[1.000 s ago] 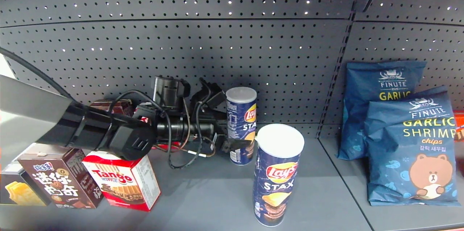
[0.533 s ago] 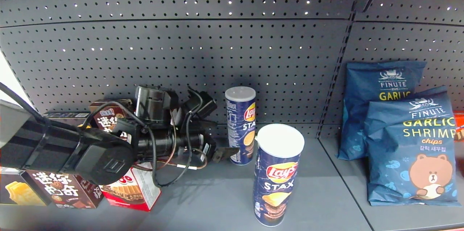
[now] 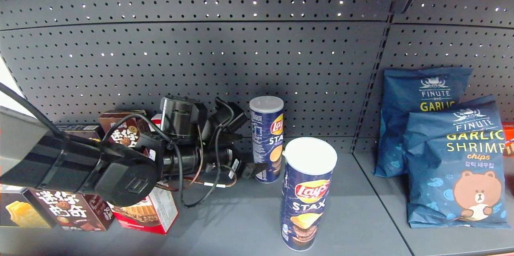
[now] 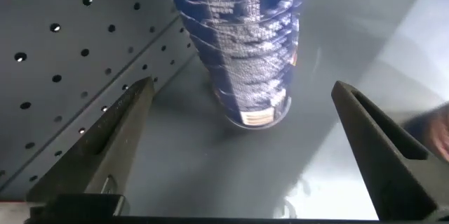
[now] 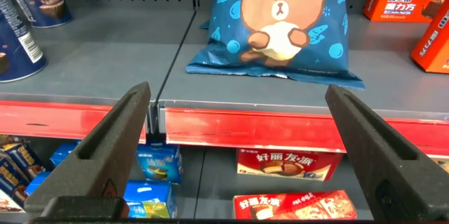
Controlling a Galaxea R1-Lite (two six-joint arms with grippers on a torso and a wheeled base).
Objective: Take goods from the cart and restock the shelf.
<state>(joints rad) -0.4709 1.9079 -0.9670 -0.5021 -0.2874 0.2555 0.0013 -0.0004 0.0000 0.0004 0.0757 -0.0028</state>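
Two blue chips cans stand upright on the grey shelf (image 3: 353,207). The rear can (image 3: 266,137) is near the pegboard and the front can (image 3: 307,191) is closer to me. My left gripper (image 3: 251,159) lies just left of the rear can, open, with its fingers wide apart. In the left wrist view the rear can (image 4: 242,48) stands just beyond the fingertips (image 4: 137,101), untouched. My right gripper (image 5: 237,92) is open and empty in front of the shelf's red edge strip (image 5: 245,122).
Snack boxes crowd the shelf's left end: a red wafer box (image 3: 154,211), a brown box (image 3: 68,207) and more behind. Blue shrimp-chips bags (image 3: 453,167) lean at the right. Bare shelf lies between the front can and the bags. A lower shelf holds boxes (image 5: 287,164).
My left arm drew back to the left, away from the rear can, then edged slightly right again. Both cans stayed where they were.
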